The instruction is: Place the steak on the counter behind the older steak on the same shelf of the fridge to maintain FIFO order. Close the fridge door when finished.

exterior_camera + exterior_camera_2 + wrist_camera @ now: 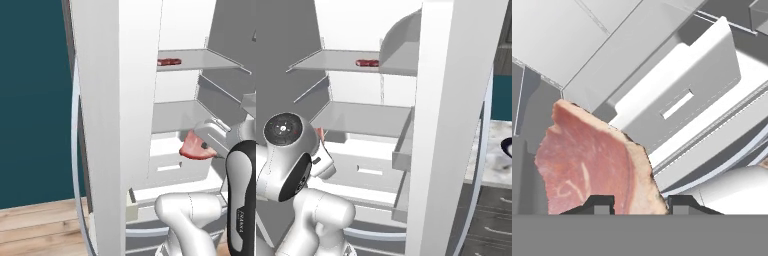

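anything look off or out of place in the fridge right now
Nothing stands out. The older steak lies flat on the upper shelf, and the fridge is open with its drawers in place. The gripper holds the steak low, in front of the drawers, below that shelf.

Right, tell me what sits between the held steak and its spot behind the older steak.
The gripper holds the steak low, at the lower shelf panel's level. The older steak lies on the shelf above. That shelf's front edge must be cleared, then the older steak itself passed; nothing else visible.
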Controlling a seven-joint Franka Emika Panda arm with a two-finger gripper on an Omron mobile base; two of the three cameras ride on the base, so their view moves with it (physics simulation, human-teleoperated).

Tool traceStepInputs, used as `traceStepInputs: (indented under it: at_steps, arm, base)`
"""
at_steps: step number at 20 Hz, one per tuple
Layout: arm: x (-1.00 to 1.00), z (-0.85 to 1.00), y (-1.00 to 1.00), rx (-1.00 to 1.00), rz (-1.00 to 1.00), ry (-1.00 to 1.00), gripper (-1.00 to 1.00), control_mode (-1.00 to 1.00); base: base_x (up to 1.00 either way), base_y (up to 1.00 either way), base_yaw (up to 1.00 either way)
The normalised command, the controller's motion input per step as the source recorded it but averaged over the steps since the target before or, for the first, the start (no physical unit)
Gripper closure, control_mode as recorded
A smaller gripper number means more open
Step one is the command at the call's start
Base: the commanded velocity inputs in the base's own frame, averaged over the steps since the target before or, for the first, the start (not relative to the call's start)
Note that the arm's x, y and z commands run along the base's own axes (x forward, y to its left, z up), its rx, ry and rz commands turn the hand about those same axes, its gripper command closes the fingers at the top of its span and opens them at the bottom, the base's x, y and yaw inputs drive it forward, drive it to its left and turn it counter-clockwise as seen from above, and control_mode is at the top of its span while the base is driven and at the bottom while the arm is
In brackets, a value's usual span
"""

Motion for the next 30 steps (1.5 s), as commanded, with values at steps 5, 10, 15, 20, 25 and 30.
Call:
traceStepInputs:
  at_steps: [5,10,15,20,25,30]
  arm:
    - [0.00,0.00,0.00,0.00,0.00,0.00,1.00,1.00]
    - [0.00,0.00,0.00,0.00,0.00,0.00,1.00,1.00]
    - [0.00,0.00,0.00,0.00,0.00,0.00,1.00,1.00]
    - [0.00,0.00,0.00,0.00,0.00,0.00,1.00,1.00]
    - [0.00,0.00,0.00,0.00,0.00,0.00,1.00,1.00]
    - [0.00,0.00,0.00,0.00,0.00,0.00,1.00,1.00]
  base:
    - [0.60,-0.61,-0.02]
    - [0.98,-0.42,0.00]
    - [0.07,-0.12,-0.04]
    - [-0.49,-0.74,-0.10]
    - [0.86,-0.06,-0.02]
    - [0.10,0.50,0.00]
